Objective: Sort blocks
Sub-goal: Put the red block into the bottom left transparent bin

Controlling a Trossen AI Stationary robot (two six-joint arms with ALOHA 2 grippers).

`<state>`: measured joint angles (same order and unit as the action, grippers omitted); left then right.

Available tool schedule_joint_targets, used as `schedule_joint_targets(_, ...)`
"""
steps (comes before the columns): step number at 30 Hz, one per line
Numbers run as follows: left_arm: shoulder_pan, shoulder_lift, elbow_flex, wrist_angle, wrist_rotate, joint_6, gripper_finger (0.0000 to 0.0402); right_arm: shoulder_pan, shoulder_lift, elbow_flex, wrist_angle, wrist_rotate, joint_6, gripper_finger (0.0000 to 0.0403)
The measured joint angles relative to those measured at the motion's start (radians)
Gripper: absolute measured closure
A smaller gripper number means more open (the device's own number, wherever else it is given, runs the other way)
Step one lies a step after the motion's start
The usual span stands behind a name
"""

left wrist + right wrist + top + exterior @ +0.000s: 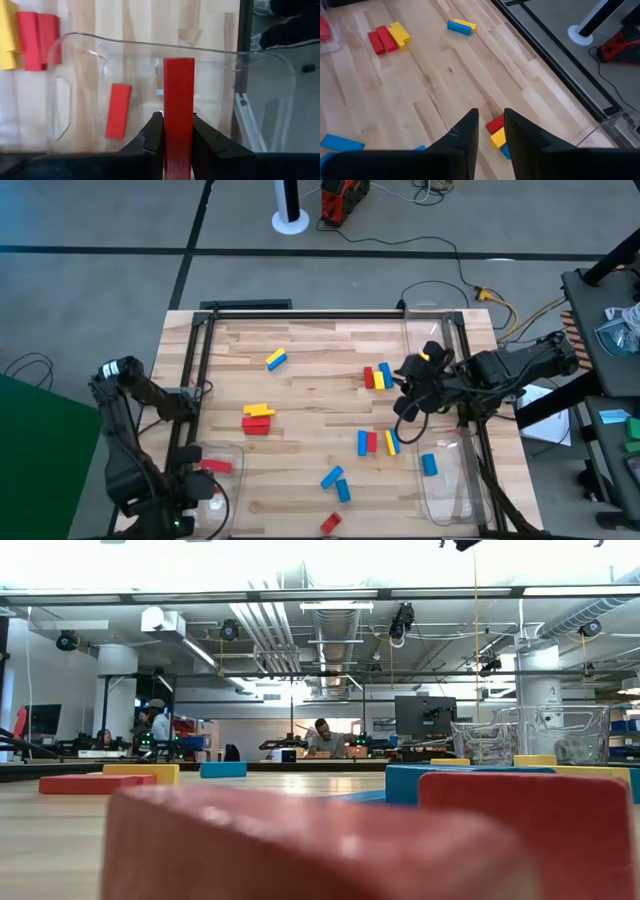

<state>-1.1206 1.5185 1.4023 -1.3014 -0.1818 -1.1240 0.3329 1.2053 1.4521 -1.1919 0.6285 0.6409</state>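
A red block (178,115) is clamped upright in the left end effector (172,131), right over the clear bin (80,45) at the table's 7 o'clock corner; the right end effector (490,131), slightly parted and empty, is parked above the red-yellow-blue cluster (377,377) at 3 o'clock.

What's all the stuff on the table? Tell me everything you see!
Red blocks: about seven; two beside a yellow one at mid-table, others scattered, one lying in the left bin, one held.
Yellow blocks: about four, scattered on the table.
Blue blocks: about six; scattered, one in the right bin.
Clear bins: at least two, at the table's left and right near corners.
Table: one, pale wood.
People: at least three, far off in the room behind.
Left tool: shut on a red block, above the left bin.
Right tool: open, over blocks on the table's right.
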Motion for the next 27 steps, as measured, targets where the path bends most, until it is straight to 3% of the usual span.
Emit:
schedule_joint_targets(6, 0.0, -0.079, -0.232, 0.226, 0.005, 0.022, 0.0361, -0.011, 0.0, 0.0, 0.0, 0.0, 0.034, 0.0313)
schedule_joint_targets(11, 0.0, -0.127, -0.342, 0.27, 0.008, 0.016, 0.036, -0.011, 0.0, 0.0, 0.0, -0.001, 0.071, 0.0313)
schedule_joint_targets(17, 0.001, -0.153, -0.389, 0.271, 0.008, 0.016, 0.0354, -0.011, 0.0, 0.0, 0.0, -0.003, 0.102, 0.0324)
schedule_joint_targets(27, 0.002, -0.151, -0.372, 0.237, 0.008, 0.0, 0.0298, -0.011, 0.0, 0.0, 0.001, -0.007, 0.112, 0.031)
